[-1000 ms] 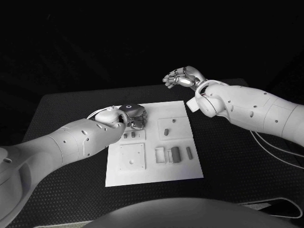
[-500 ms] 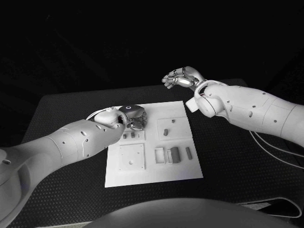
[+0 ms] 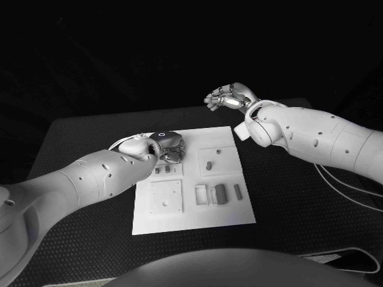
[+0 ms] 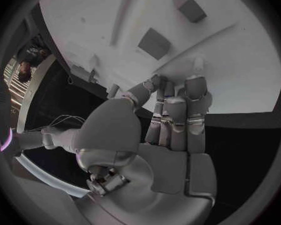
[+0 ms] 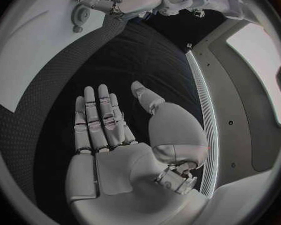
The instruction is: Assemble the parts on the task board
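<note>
The task board point(image 3: 194, 212), a flat white plate with shallow rectangular recesses, lies mid-worktop point(image 3: 79, 140), whose black surface is finely textured. Small grey parts point(image 3: 221, 192) sit in its slots. The left hand point(image 3: 166, 145) rests at the board's far left corner, its silver fingers point(image 4: 176, 117) held together and pressed on the plate; whether they pinch anything I cannot tell. The right hand point(image 3: 230, 98) hovers beyond the board's far edge, part open, fingers side by side and slightly curled, thumb apart, holding nothing. Nothing has visibly moved since a second ago.
</note>
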